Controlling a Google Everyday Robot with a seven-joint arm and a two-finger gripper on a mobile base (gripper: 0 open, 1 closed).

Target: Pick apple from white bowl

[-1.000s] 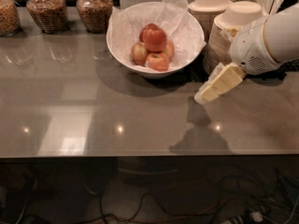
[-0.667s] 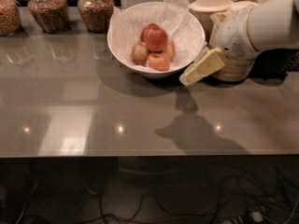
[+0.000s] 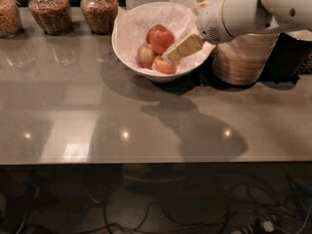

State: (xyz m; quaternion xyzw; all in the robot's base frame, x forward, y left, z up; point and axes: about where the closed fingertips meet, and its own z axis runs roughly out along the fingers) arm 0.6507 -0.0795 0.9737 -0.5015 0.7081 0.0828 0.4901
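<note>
Reach step. Gripper (image 3: pixel 181 48) hangs inside the bowl (image 3: pixel 124 57), upper centre of frame, just beside the apples (image 3: pixel 160 38) on tissue. Can't tell how wide it stands, and no apple looks held. Next move likely calls for settling on one apple, closing and lifting.

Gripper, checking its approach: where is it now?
In the camera view the gripper is upper centre, over the white bowl, its tip beside the apples.

Cream-yellow gripper (image 3: pixel 176 51) over the glossy white bowl (image 3: pixel 127 52) (lined with white tissue (image 3: pixel 139 21)). Apples (image 3: pixel 159 39) red, fading to yellow-pink. Grey reflective table (image 3: pixel 97 111), beige ribbed bowl stack (image 3: pixel 241 60), speckled brown jars (image 3: pixel 100 6), white arm (image 3: pixel 243 13).
</note>
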